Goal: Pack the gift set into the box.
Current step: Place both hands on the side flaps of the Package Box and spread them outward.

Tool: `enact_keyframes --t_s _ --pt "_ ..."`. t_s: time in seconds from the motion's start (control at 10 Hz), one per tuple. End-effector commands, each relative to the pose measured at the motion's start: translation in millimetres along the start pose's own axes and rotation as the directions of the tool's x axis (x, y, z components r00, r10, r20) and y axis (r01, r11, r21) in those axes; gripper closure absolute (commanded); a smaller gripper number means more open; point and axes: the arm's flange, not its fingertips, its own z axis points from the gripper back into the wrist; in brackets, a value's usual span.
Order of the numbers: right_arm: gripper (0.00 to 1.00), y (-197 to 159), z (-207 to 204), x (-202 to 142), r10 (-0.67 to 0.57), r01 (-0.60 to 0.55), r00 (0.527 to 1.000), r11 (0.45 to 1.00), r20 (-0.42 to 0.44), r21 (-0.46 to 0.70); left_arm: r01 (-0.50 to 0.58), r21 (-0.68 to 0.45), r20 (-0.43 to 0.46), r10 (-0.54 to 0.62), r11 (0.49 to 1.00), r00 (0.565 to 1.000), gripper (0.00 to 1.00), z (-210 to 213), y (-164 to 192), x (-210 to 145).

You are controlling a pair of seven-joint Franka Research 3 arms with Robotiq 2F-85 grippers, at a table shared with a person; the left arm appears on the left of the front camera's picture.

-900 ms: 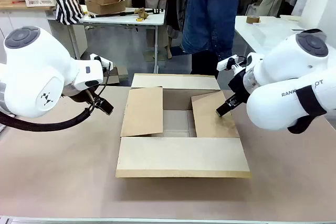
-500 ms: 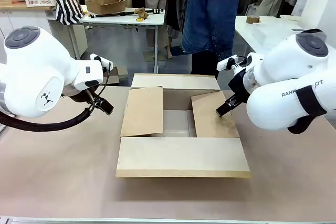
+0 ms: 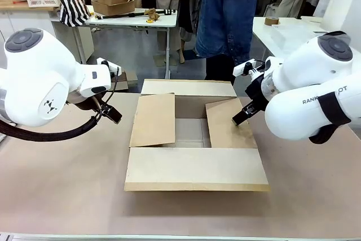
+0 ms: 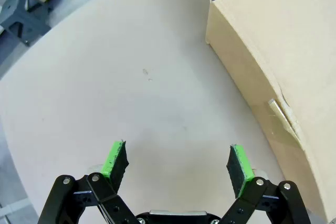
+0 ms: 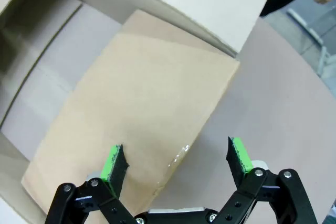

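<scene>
At the middle of the table (image 3: 67,184) sits the box (image 3: 194,167), front and back flaps open. Left gripper (image 4: 177,153) hangs beside it, fingers spread and empty; right gripper (image 5: 176,153), likewise spread and empty, hangs above its right side.

The box (image 3: 194,169) is matt brown cardboard, the table (image 3: 62,190) smooth and matt.

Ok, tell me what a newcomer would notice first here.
The box dominates the middle of the table, its front and back flaps open and nothing visible inside. The right gripper hangs open above the right flap, and the left gripper hangs open over the tabletop beside the box. A person in denim stands at the far edge.
</scene>
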Motion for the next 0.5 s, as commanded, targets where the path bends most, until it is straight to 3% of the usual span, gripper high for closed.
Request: enact_keyframes --t_s 0.0,0.1,0.2,0.4 --pt "0.00 0 0 0 -0.001 0.001 1.000 1.000 0.000 0.000 0.000 0.000 0.000 0.000 1.000 1.000 0.00 0 0 0" --pt "0.00 0 0 0 0.000 0.000 1.000 1.000 0.000 0.000 0.000 0.000 0.000 0.000 1.000 1.000 0.00 0 0 0" --pt "0.00 -3 29 18 0.011 -0.010 1.000 1.000 0.008 -0.024 0.000 0.000 0.000 0.000 1.000 1.000 0.00 0 0 0" --pt "0.00 -11 114 36 -0.069 0.070 0.996 0.997 0.048 -0.020 0.057 -0.104 0.185 -0.037 0.993 0.982 0.00 75 -11 29"
